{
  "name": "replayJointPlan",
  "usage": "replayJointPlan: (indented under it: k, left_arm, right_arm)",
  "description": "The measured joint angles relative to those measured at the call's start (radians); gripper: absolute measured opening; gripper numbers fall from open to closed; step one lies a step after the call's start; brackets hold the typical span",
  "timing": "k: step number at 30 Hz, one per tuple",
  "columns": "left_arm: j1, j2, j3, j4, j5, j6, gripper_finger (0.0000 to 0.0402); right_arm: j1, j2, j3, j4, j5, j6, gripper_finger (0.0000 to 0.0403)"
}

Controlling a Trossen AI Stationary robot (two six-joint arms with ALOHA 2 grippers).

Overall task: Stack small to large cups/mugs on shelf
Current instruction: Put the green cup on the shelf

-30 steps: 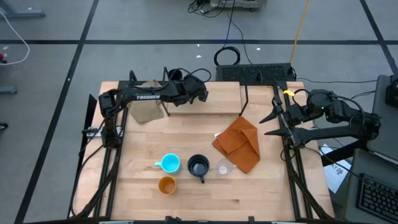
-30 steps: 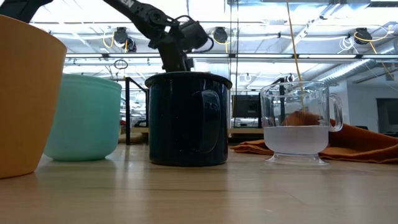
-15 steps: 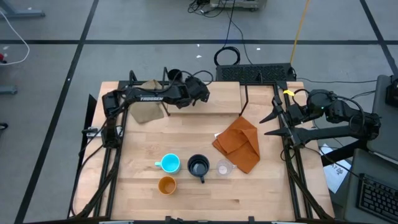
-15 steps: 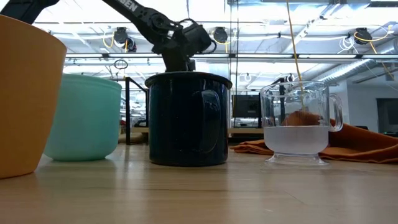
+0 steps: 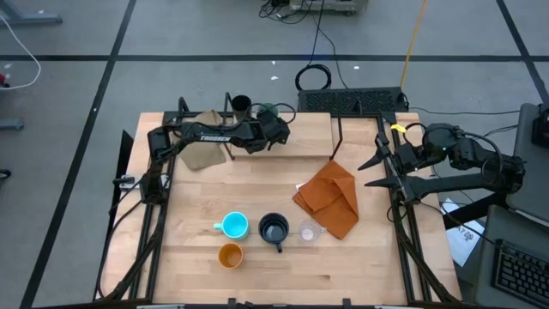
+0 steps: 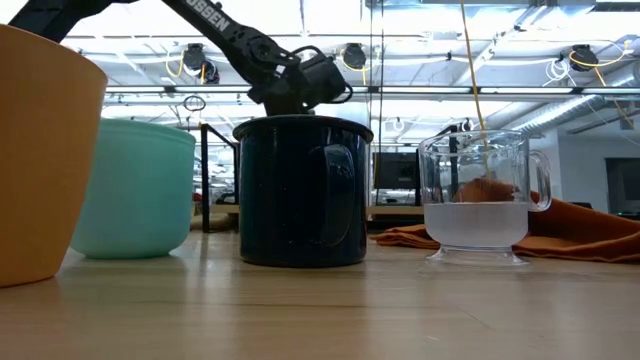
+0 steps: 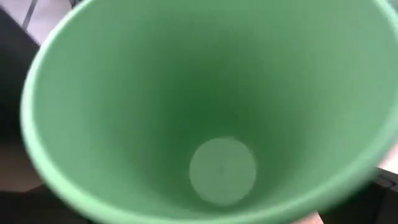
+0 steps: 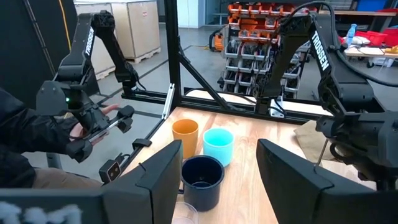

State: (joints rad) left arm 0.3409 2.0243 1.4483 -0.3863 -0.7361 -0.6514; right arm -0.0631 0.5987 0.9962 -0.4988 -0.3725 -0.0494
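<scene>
The green cup [image 5: 268,110] and the dark brown cup [image 5: 241,105] stand at the far edge of the shelf [image 5: 300,137]. My left gripper [image 5: 276,127] hangs right at the green cup; the cup's inside [image 7: 217,124] fills the left wrist view and hides the fingers. On the tabletop near the front stand the light blue mug [image 5: 233,226], the navy mug [image 5: 274,230], the clear cup [image 5: 308,231] and the orange cup [image 5: 229,255]. My right gripper [image 8: 221,186] waits open at the table's right side. My left gripper is tipped down at the green cup's mouth. I cannot tell whether it touches the cup, because the cup hides the fingers in the wrist view and the arm covers them from above.
An orange cloth [image 5: 330,199] lies right of the table's centre. A tan cloth [image 5: 202,148] lies at the shelf's left end. Beyond the table's front edge a person's hand [image 8: 93,127] holds a small control arm.
My left gripper has sunk and tipped further down toward the green cup. In the high view the dark brown cup now shows clear of the arm, and the green cup shows in part.
</scene>
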Motion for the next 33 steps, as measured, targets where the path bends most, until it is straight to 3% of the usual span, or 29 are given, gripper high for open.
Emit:
replayJointPlan:
  k: [33]
  left_arm:
    - [-0.05,0.073,0.001,-0.002,-0.079,-0.093,0.0399]
  right_arm:
    - [0.0,0.0,0.0,-0.007,0.0,-0.004,0.0199]
